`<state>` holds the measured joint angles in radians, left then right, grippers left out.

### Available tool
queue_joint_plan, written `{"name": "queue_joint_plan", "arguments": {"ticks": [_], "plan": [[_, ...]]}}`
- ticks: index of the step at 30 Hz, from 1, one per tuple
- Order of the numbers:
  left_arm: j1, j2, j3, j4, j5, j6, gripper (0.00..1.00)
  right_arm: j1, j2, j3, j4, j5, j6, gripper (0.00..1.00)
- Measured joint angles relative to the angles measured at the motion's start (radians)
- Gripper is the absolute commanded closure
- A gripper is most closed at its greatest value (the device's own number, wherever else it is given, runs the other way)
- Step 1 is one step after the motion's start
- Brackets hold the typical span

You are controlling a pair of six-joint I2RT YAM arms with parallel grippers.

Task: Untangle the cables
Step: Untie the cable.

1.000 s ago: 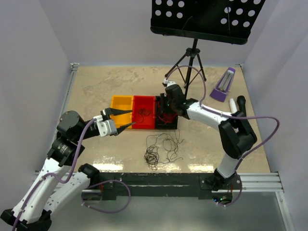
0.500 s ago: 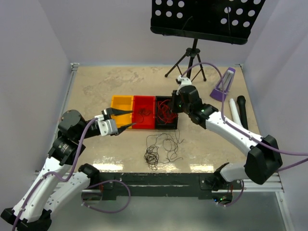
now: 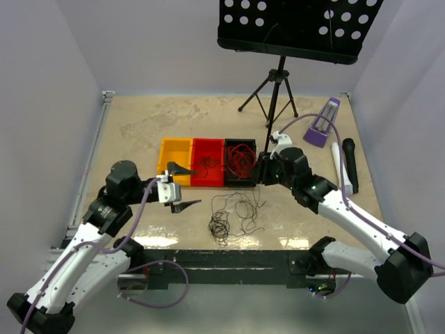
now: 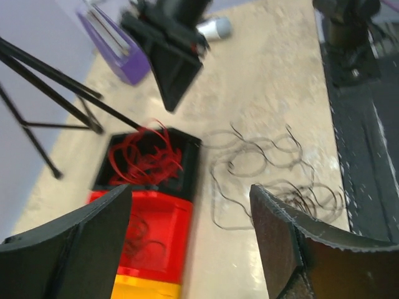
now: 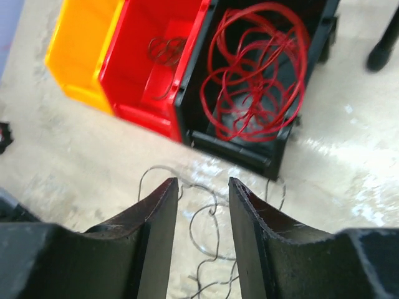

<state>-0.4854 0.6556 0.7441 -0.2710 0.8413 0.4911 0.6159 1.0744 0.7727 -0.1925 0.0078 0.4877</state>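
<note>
Left gripper (image 3: 199,186) hangs spread wide and empty at 10 o'clock of the dark cable tangle (image 3: 229,217) on the table (image 3: 139,125). Right gripper (image 5: 201,182), jaws parted and empty, sits at 3 o'clock of the black bin (image 3: 240,184) holding red cables (image 3: 240,158). A dark coil (image 3: 206,163) lies in the red bin (image 3: 207,182).

The left arm (image 3: 71,266) and the right arm (image 3: 354,219) are built of white shell links with black round joints, and a thin lilac hose (image 3: 139,207) runs along each. The left gripper (image 4: 190,190) and the right gripper (image 5: 202,187) have black wedge-shaped fingers (image 4: 293,249) with a finely toothed inner edge.
</note>
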Motion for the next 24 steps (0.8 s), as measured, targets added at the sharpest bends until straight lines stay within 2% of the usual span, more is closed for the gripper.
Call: {"name": "queue_joint_plan", "arguments": {"ticks": [4,9,10,11,14,15,20,24], "plan": [[-0.013,0.02,-0.143,-0.004,0.021,0.053,0.16,0.048,-0.058,-0.104,0.041,-0.034,0.055,0.57],[-0.117,0.154,-0.217,0.021,0.019,0.124,0.19,0.212,-0.06,-0.189,0.09,-0.048,0.162,0.62],[-0.135,0.183,-0.222,0.032,0.019,0.136,0.22,0.237,-0.05,-0.195,0.102,-0.048,0.181,0.64],[-0.149,0.209,-0.225,0.048,0.019,0.145,0.3,0.253,-0.04,-0.199,0.115,-0.047,0.196,0.65],[-0.173,0.287,-0.225,0.091,0.021,0.163,0.59,0.267,-0.031,-0.207,0.14,-0.032,0.228,0.67],[-0.175,0.316,-0.225,0.107,0.022,0.163,0.61,0.268,-0.033,-0.207,0.145,-0.023,0.234,0.67],[-0.177,0.439,-0.225,0.205,0.023,0.127,0.58,0.268,-0.091,-0.207,0.16,0.026,0.251,0.67],[-0.177,0.498,-0.225,0.264,0.022,0.085,0.44,0.268,-0.146,-0.206,0.163,0.061,0.253,0.67]]}}
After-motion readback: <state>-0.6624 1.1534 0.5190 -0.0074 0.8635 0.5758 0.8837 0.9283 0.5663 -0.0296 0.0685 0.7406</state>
